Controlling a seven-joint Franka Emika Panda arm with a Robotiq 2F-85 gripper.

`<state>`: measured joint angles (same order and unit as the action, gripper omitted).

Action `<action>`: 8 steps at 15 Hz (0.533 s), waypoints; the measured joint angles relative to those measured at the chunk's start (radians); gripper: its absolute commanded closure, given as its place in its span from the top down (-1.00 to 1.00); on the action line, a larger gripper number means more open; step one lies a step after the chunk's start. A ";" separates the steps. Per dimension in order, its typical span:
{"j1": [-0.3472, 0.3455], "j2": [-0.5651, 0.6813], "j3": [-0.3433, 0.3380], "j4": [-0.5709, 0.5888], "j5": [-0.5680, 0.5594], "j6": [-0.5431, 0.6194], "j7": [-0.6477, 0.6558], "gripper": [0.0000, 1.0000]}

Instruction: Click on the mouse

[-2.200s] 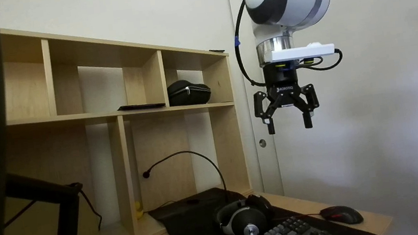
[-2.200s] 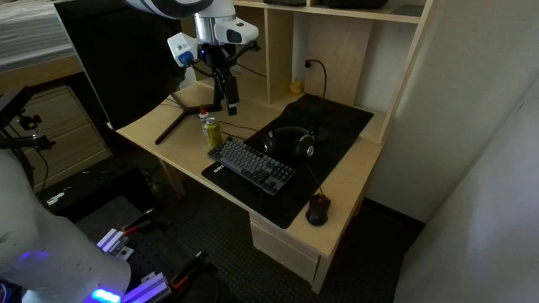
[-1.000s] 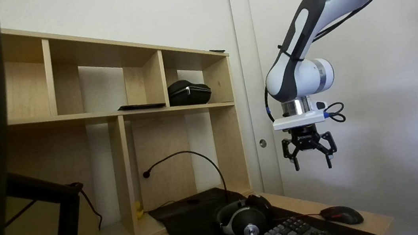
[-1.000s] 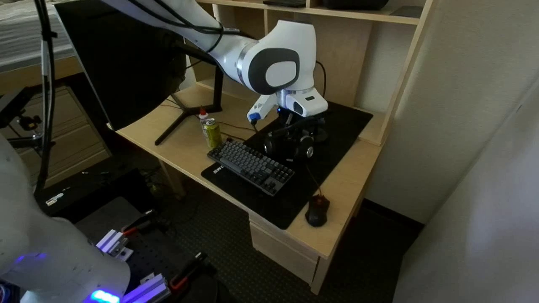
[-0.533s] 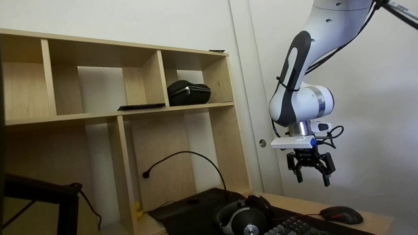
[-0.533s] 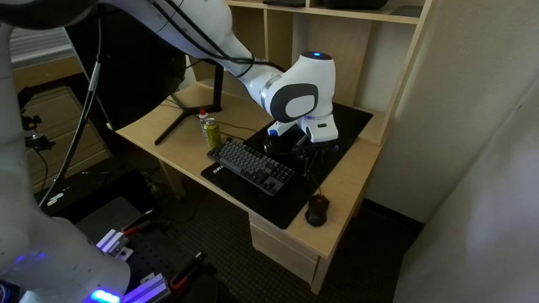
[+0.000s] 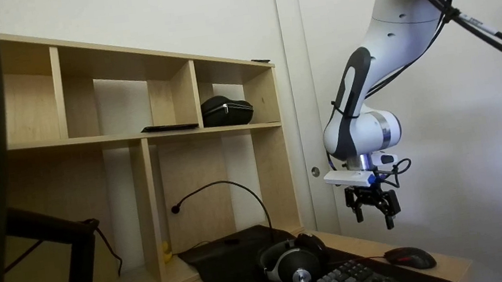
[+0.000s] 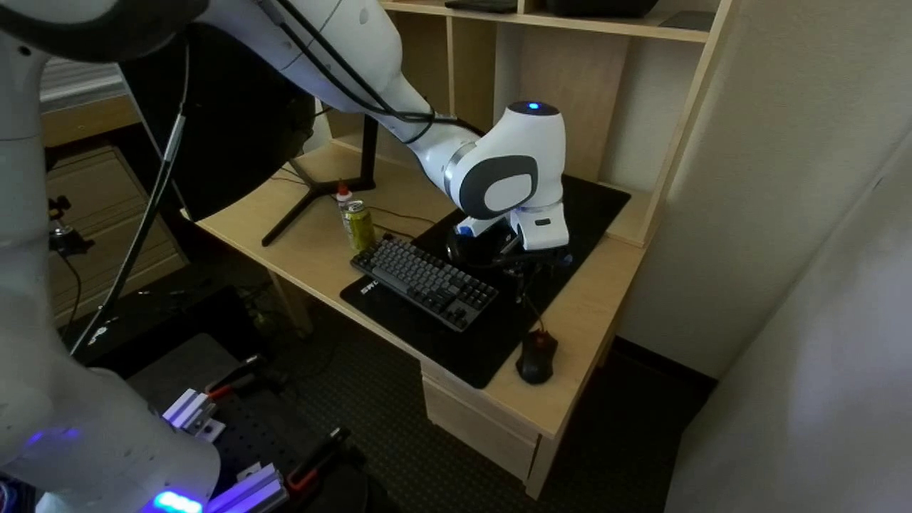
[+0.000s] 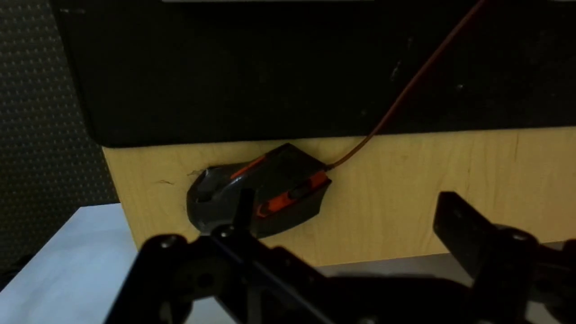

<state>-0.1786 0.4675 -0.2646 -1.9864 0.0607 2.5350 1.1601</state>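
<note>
The mouse (image 9: 288,175) is black with red strips and lies on the bare wood at the desk's corner, its cord running onto the black mat. It also shows in both exterior views (image 7: 410,258) (image 8: 538,356). My gripper (image 7: 375,222) is open and empty, pointing down in the air above the desk, clear of the mouse. In the wrist view the gripper (image 9: 345,202) has its fingers wide apart; the left finger overlaps the mouse's body in the picture and the right finger is over bare wood. In an exterior view the fingers are dark against the mat (image 8: 470,356) and hard to make out.
The keyboard (image 8: 427,281) lies on the mat. Headphones (image 7: 297,267) stand behind it, near the arm. A yellow can (image 8: 360,226) and a red-capped bottle (image 8: 344,192) stand near the monitor (image 8: 235,142). A thin gooseneck (image 7: 237,183) rises before the shelf (image 7: 212,134).
The arm has swung from the monitor side toward the mouse side and lowered. The gripper has turned somewhat and stayed open. In the last half second it moved only slightly. The mouse has not moved.
</note>
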 measured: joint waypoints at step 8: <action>0.001 0.154 -0.010 0.061 0.071 0.134 0.104 1.00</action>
<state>-0.1777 0.6210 -0.2745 -1.9254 0.1318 2.6694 1.2637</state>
